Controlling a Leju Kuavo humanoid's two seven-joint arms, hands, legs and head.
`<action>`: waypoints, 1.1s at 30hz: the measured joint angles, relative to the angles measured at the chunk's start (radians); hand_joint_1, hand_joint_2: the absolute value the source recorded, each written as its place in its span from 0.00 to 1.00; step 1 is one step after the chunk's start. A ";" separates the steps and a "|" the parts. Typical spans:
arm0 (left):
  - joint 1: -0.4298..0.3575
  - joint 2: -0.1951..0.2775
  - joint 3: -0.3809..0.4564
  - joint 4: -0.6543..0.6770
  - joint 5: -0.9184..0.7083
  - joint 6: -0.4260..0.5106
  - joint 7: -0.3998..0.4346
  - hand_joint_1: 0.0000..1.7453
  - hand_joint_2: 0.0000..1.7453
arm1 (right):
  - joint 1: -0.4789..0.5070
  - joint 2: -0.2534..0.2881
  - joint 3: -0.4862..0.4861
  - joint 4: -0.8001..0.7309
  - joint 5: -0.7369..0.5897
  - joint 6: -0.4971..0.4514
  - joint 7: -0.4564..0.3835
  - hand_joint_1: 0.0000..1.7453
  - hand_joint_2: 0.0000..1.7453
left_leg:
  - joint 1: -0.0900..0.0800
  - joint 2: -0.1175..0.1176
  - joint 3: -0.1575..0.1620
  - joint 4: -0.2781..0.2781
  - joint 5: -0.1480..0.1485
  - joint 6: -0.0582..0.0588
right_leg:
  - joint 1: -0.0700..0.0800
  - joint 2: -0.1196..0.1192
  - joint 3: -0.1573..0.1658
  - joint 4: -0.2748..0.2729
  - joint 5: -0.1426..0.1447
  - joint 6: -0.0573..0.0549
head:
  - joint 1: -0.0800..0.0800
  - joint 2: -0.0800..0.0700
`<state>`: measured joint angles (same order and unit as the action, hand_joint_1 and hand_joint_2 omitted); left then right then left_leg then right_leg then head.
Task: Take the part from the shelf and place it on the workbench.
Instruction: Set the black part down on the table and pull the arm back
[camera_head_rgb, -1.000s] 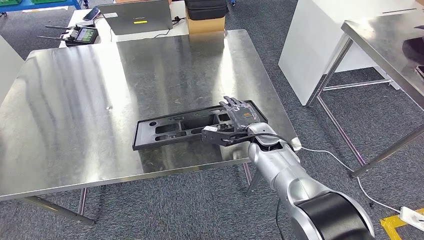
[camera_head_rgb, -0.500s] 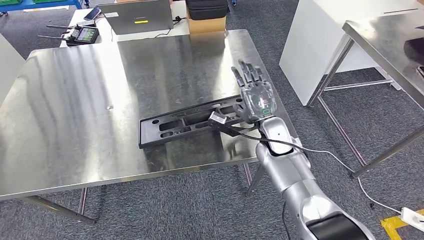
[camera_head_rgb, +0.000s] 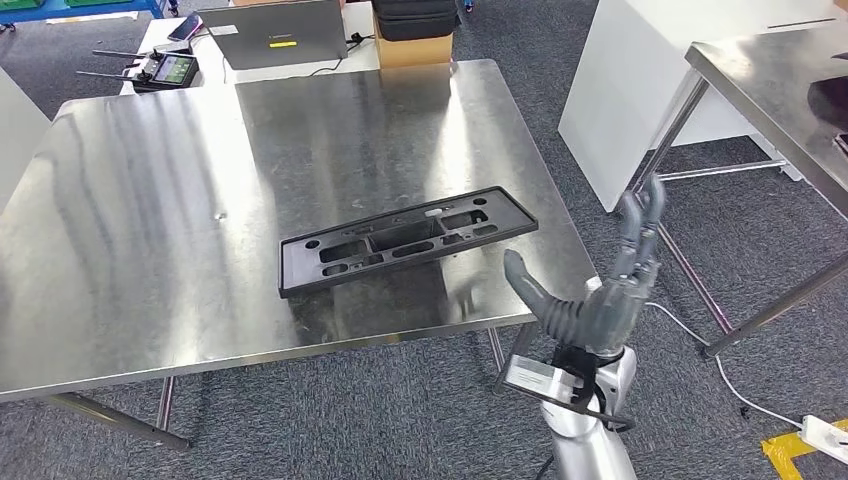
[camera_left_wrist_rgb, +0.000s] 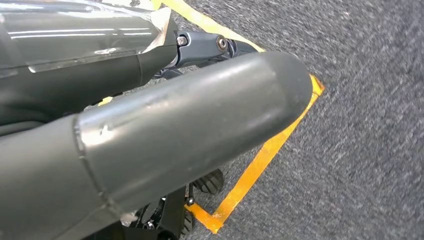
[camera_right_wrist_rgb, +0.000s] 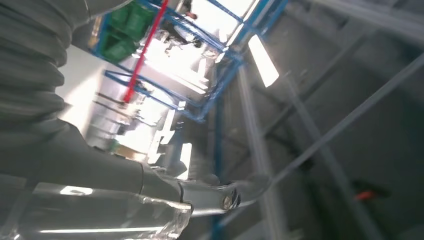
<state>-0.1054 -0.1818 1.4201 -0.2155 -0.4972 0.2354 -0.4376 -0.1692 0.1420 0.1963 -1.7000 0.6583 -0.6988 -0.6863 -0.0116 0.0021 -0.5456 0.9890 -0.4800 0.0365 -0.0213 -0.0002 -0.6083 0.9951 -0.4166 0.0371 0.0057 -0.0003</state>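
The part (camera_head_rgb: 405, 240), a long black plastic frame with several cut-outs, lies flat on the steel workbench (camera_head_rgb: 150, 220) near its front right corner. My right hand (camera_head_rgb: 600, 290) is raised off the bench, beyond its front right corner, fingers spread and pointing up, holding nothing. It is well apart from the part. In the left wrist view my left hand (camera_left_wrist_rgb: 165, 135) hangs over grey carpet, its thick thumb fills most of the picture and nothing shows in it; whether its fingers are apart I cannot tell.
A laptop (camera_head_rgb: 272, 35), a remote controller (camera_head_rgb: 160, 70) and a cardboard box (camera_head_rgb: 410, 45) stand behind the bench. A white cabinet (camera_head_rgb: 640, 90) and a second steel table (camera_head_rgb: 775, 90) stand to the right. A white cable (camera_head_rgb: 690, 335) lies on the carpet.
My right hand has pulled back off the bench to the right, rotating fingers upward. The part stays flat on the bench.
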 joint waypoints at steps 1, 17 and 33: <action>0.000 -0.001 0.003 0.000 0.002 0.002 0.000 0.00 0.00 | 0.013 0.003 0.000 -0.017 -0.017 0.000 -0.003 0.00 1.00 | 0.000 0.000 0.000 0.000 0.000 0.000 | 0.000 0.000 0.000 0.000 0.000 0.000 | 0.000 0.000; -0.008 -0.041 0.062 0.001 0.071 0.118 0.153 0.00 0.00 | 0.130 -0.032 0.207 -0.002 -0.328 0.237 0.035 0.00 1.00 | -0.007 0.000 -0.004 0.014 -0.009 0.016 | -0.013 0.000 0.004 -0.002 0.001 0.010 | 0.000 0.000; -0.013 -0.069 0.075 0.001 0.086 0.148 0.160 0.00 0.00 | 0.139 -0.036 0.212 0.093 -0.339 0.350 0.005 0.00 0.00 | -0.004 0.004 0.005 0.007 0.007 0.022 | 0.008 0.002 0.049 0.009 -0.033 0.000 | 0.001 0.000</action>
<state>-0.1184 -0.2510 1.4952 -0.2142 -0.4111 0.3836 -0.2776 -0.0303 0.1056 0.4085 -1.6071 0.3188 -0.3487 -0.6809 -0.0153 0.0065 -0.5404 0.9958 -0.4726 0.0588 -0.0138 0.0019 -0.5593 1.0045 -0.4494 0.0369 0.0066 -0.0004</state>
